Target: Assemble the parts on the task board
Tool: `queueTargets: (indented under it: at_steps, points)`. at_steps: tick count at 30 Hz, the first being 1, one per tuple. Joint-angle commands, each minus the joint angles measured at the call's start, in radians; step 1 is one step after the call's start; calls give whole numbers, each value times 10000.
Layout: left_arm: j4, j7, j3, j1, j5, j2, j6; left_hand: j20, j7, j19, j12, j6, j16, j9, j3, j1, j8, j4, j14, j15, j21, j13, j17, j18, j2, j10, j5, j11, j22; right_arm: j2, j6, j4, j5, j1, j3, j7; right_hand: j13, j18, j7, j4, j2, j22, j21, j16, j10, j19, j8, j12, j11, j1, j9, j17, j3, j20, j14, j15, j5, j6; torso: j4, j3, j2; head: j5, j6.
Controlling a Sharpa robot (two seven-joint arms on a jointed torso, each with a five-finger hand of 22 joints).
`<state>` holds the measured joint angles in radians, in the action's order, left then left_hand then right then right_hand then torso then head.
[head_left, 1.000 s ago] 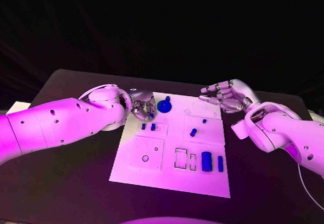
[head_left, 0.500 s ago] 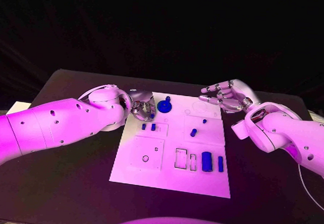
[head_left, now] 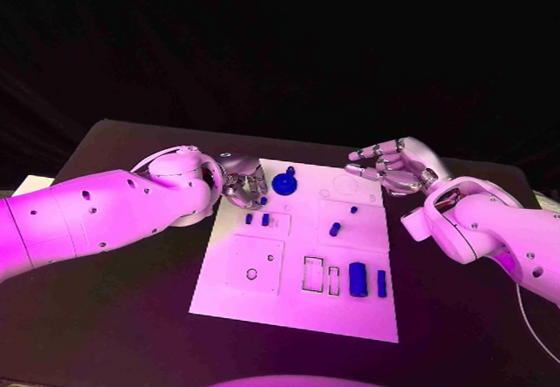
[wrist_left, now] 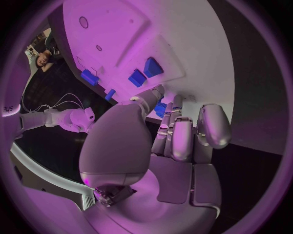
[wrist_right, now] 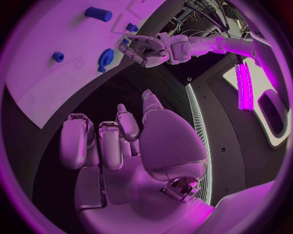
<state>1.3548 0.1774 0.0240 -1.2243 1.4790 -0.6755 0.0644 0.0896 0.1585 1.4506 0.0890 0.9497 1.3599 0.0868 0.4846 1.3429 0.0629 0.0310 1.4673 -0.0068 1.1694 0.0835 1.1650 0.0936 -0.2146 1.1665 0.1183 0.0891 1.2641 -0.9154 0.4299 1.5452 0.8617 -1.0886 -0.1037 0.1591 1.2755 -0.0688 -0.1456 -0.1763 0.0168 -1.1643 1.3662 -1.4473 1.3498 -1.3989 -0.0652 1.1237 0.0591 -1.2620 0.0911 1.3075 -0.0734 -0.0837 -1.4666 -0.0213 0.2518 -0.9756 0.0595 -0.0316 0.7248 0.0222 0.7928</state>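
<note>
Left hand, upper left of the task board, is partly open by a small blue part; round blue part sits just right of it. Right hand, fingers curled on nothing, is farther off.

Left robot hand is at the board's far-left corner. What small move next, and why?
Probably lift the left robot hand slightly off the task board: the left wrist view shows a small blue part at its fingertips, apparently not gripped, and the right robot hand holds nothing.
</note>
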Motion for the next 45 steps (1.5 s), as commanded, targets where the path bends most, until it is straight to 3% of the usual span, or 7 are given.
queueTargets:
  at_steps: [1, 9, 12, 19, 24, 32, 45]
  points:
    - [92, 41, -8, -1, -58, -124, 142, 85, 10, -5, -69, -71, -58, -27, -71, -23, -19, -3, 271, 68, -42, -5, -36, -56, -14, -78, 23, -8, -15, -6, -91, -54, 74, 7, -1, -21, -748, -141, 11, 25, -105, 153, -103, 163, -535, 114, -16, -1080, -23, -50, 16, 308, -124, 0, -531, 11, 32, 4, 2, -3, -3, 0, -13]
    - [339, -933, -65, -19, -2408, -825, 813, 125, 36, -169, -93, 254, -155, -45, 92, 258, 186, -62, 207, 111, -531, -8, -234, 39, 138, -154, 139, 62, -353, -37, -684, -293, 1559, 7, -2, -784, -5048, -221, -36, 726, -443, 631, -419, 686, -2936, 238, -49, -6694, 12, -1595, 43, -338, 583, 48, -428, 7, -160, -81, 4, 0, -18, -55, -81]
    - [391, -2048, -80, -28, -4666, -1147, 1520, 133, 80, -304, -59, 467, -255, -49, 432, 502, 282, -161, 144, 121, -876, -1, -397, 109, 297, -89, 201, 74, -589, -62, -1071, -293, 3107, 7, -2, -1285, -6624, -239, -105, 881, -240, 735, -494, 780, -2760, 240, -33, -8077, 150, -1896, 43, -443, 1032, -12, -434, 91, -218, -241, 10, 13, -14, -78, -124]
    - [836, -4493, -33, -17, -11821, -1606, 2409, 227, 199, -1980, 256, 565, -2468, -158, 804, 336, 285, -21, -1368, 201, -4459, 23, -3718, 742, 482, -20, 155, 140, -3041, -66, -1954, 24, 6964, 54, -3, -2514, -9272, -218, 19, 1300, 488, 730, -497, 926, -2226, 145, -11, -9891, 158, -2065, 53, -671, 2698, -94, -437, 65, -134, -920, -8, -15, -2, -294, -251]
    - [1205, -5185, -12, 3, -13984, -1780, 2402, 233, 186, -2273, 482, 625, -2805, -168, 578, 173, 318, 64, -1618, 194, -5145, 78, -4224, 849, 531, 42, 136, 113, -3511, -19, -2479, 293, 8707, 150, -4, -3123, -9869, -243, 124, 1253, 782, 795, -545, 993, -2195, 150, -23, -10195, 128, -1801, 60, -774, 3124, -90, -422, 109, -457, -1115, 16, -16, -12, -513, -311]
    - [1478, -5516, 2, 25, -15050, -1933, 2419, 229, 192, -2395, 599, 619, -2966, -179, 443, 148, 318, 53, -1734, 193, -5502, 107, -4475, 897, 547, 27, 139, 106, -3763, 74, -2923, 465, 9961, 215, -5, -3592, -10486, -266, 247, 1075, 1128, 939, -653, 1241, -2196, 164, 9, -10427, 60, -1399, 27, -1140, 3481, 3, -376, -22, -680, -1123, 0, 0, 1, -573, -379]
    - [1347, -5524, 4, 30, -15201, -1995, 2766, 231, 225, -2386, 634, 564, -2979, -193, 388, 162, 291, 31, -1743, 202, -5552, 108, -4512, 894, 555, -48, 145, 129, -3803, 165, -2714, 518, 10321, 250, -5, -3698, -10909, -262, 217, 1019, 1144, 983, -702, 1309, -2094, 138, 3, -10507, 88, -1346, 19, -1244, 3933, -4, -380, -5, -800, -1192, -6, -6, 8, -563, -399]
